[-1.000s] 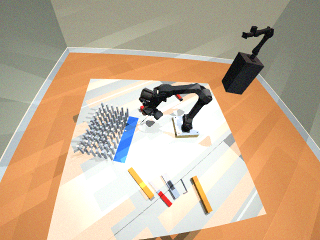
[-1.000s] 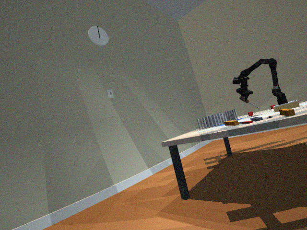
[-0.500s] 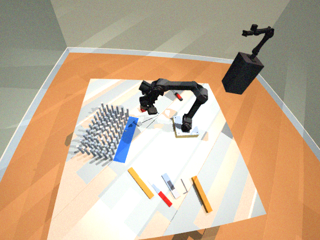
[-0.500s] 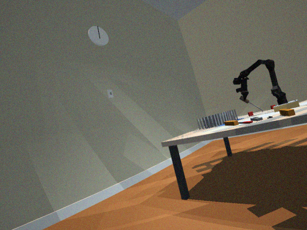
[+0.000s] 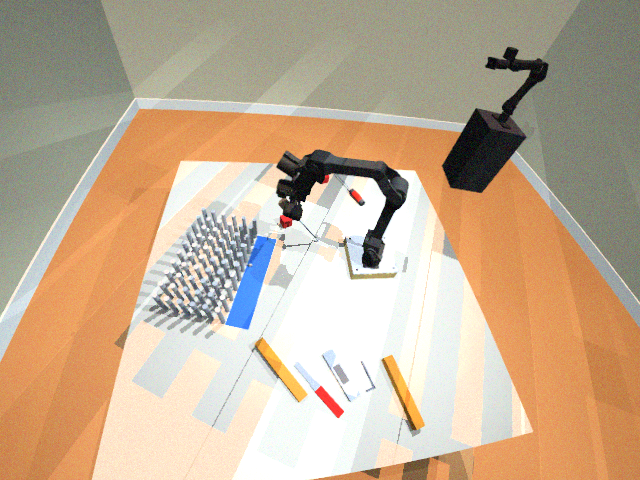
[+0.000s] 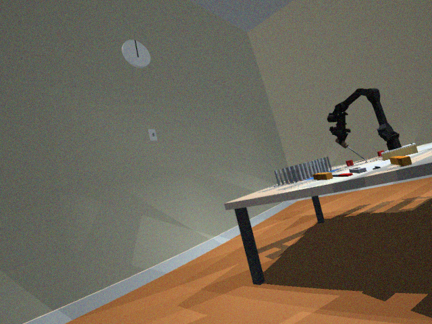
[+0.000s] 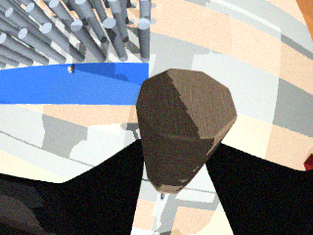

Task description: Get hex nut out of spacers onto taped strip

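My gripper is shut on the wooden handle of a thin metal tool. Its shaft slants down towards the robot base, its far end close to the table; contact there cannot be told. The gripper is above the table, outside the spacer field. A small greyish thing, seemingly the hex nut, lies on the blue taped strip, at its edge beside the spacers. The metal spacers that show stand upright.
A red block lies below the gripper. Another red block and a red-handled tool lie behind the arm. Two orange bars, a flat red-handled tool, a grey block and an L-shaped key lie at the front.
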`<action>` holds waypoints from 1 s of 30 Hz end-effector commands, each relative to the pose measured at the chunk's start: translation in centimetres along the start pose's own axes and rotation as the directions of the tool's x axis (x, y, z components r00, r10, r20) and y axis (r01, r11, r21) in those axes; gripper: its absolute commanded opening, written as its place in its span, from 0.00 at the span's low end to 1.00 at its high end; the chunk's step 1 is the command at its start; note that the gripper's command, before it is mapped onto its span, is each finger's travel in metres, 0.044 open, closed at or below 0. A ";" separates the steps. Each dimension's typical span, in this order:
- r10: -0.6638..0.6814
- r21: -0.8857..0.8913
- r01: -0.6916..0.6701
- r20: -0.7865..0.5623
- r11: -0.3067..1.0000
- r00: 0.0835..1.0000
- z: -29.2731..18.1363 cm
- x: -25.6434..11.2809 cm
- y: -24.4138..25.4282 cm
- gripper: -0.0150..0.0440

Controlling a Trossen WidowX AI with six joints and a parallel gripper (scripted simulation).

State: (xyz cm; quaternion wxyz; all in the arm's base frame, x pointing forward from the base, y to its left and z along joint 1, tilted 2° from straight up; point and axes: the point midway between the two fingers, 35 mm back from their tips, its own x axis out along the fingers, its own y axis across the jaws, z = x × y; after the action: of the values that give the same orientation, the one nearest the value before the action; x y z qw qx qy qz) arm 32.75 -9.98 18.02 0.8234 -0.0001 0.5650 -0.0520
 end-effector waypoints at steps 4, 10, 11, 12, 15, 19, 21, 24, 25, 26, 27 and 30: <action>0.028 0.232 -0.029 0.007 0.972 1.000 0.5 0.1 -2.0 0.25; 0.045 0.424 -0.046 0.013 0.904 0.999 0.7 0.2 -3.8 0.25; 0.048 0.455 -0.049 0.014 0.889 0.999 0.7 0.2 -4.2 0.25; 0.051 0.485 -0.052 0.015 0.873 0.999 0.8 0.2 -4.5 0.25; 0.059 0.572 -0.060 0.020 0.818 0.998 0.8 0.2 -5.4 0.25; 0.069 0.678 -0.070 0.027 0.732 0.997 0.8 0.3 -6.8 0.25; 0.074 0.726 -0.074 0.032 0.684 0.997 0.8 0.3 -7.4 0.25; 0.081 0.792 -0.080 0.039 0.605 0.996 0.8 0.3 -8.4 0.25; 0.083 0.812 -0.082 0.041 0.578 0.996 0.7 0.3 -8.8 0.25; 0.086 0.831 -0.084 0.044 0.549 0.995 0.7 0.3 -9.1 0.25; 0.088 0.850 -0.086 0.047 0.520 0.995 0.7 0.2 -9.5 0.25; 0.094 0.898 -0.091 0.056 0.430 0.994 0.6 0.2 -10.5 0.25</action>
State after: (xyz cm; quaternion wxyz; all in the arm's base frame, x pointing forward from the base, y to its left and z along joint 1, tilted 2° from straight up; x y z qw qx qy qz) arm 32.52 -19.59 18.47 0.7181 0.4294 0.4683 -0.2838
